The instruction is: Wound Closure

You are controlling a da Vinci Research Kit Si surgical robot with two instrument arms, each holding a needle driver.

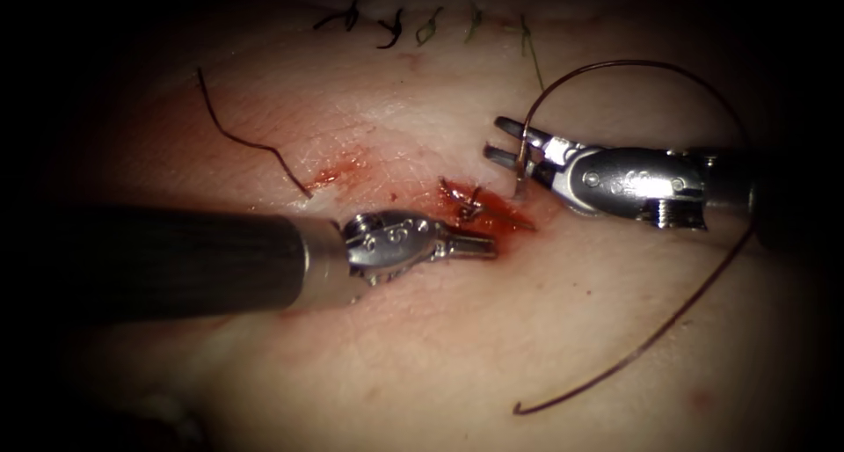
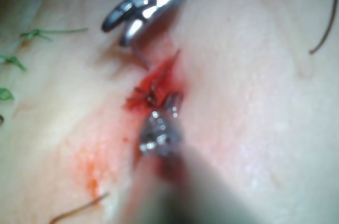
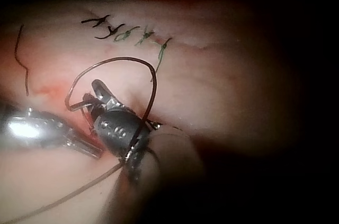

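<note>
We see the tissue (image 1: 457, 346) carrying everything: red fluid (image 1: 352, 166) around its cut (image 1: 479, 207), a dark thread (image 1: 668, 320) curling toward its right edge, a cut end of thread (image 1: 251, 144) left, old stitches (image 1: 422, 25) along its far edge.

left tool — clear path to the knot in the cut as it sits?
Probably yes. The left tool, jaws shut and empty, lies beside the knot in the cut, with bare tissue between. The right tool, jaws open with thread running between them, sits farther right.

Red-stained cut (image 1: 479, 210) in pale tissue (image 1: 457, 346), dark thread (image 1: 668, 320) looping right.
</note>
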